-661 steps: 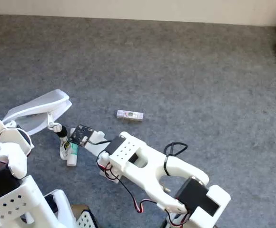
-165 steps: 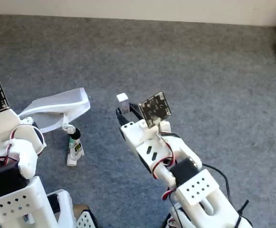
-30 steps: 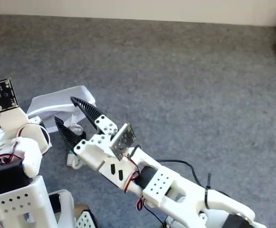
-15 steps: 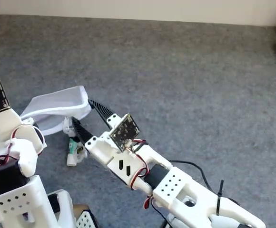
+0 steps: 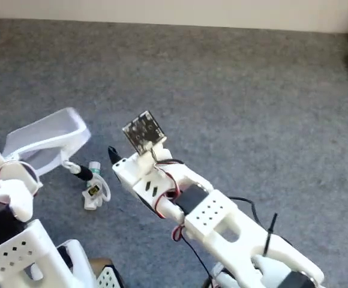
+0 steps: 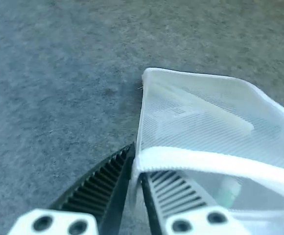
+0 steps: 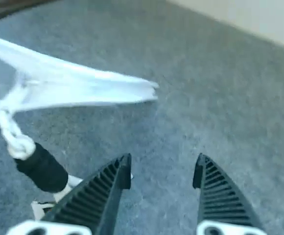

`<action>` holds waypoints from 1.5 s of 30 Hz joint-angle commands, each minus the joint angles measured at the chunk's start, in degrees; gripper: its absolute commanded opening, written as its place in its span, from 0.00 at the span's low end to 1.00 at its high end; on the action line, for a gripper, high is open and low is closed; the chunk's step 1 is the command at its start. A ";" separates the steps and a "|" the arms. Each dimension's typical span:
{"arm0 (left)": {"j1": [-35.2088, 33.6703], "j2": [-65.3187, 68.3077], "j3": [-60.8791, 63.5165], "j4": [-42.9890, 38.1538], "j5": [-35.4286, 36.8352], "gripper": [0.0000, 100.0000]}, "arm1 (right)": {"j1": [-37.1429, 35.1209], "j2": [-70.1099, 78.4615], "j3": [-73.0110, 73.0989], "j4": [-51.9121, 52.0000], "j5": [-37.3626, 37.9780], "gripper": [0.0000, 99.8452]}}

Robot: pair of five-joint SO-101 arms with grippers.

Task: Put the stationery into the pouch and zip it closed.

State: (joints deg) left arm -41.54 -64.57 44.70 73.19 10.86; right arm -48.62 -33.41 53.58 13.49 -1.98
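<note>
The white mesh pouch (image 5: 45, 138) is held up at the left above the carpet, its mouth facing the front. My left gripper (image 6: 137, 178) is shut on the pouch's rim (image 6: 201, 164). A pale oblong item (image 6: 208, 117) shows through the mesh. The black zipper pull (image 5: 84, 173) hangs on a white cord below the pouch's mouth. A white and green stationery stick (image 5: 93, 187) rests on the carpet just beside the pull. My right gripper (image 7: 161, 178) stands open with nothing between its fingers, a little to the right of the pouch (image 7: 68, 85) and the pull (image 7: 41, 169).
Grey carpet (image 5: 252, 102) stretches free to the right and back. A pale wall strip (image 5: 192, 12) runs along the far edge. The right arm's body (image 5: 216, 222) crosses the lower middle, and the left arm's base (image 5: 18, 252) fills the lower left corner.
My right gripper has drawn back from the pouch's mouth towards the right, its wrist turned up. The pouch has shifted left with the left arm.
</note>
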 commanded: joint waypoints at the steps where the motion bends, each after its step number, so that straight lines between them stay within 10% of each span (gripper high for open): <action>1: -3.82 -0.22 -3.47 -2.11 2.29 0.01 | 0.75 1.54 -6.02 2.68 -1.58 0.20; 45: -6.81 -0.22 -3.03 -2.11 2.64 0.01 | -8.31 58.59 -56.57 28.00 -26.73 0.20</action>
State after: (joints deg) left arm -47.78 -64.57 44.70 72.57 12.79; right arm -56.35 24.53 1.54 40.75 -28.09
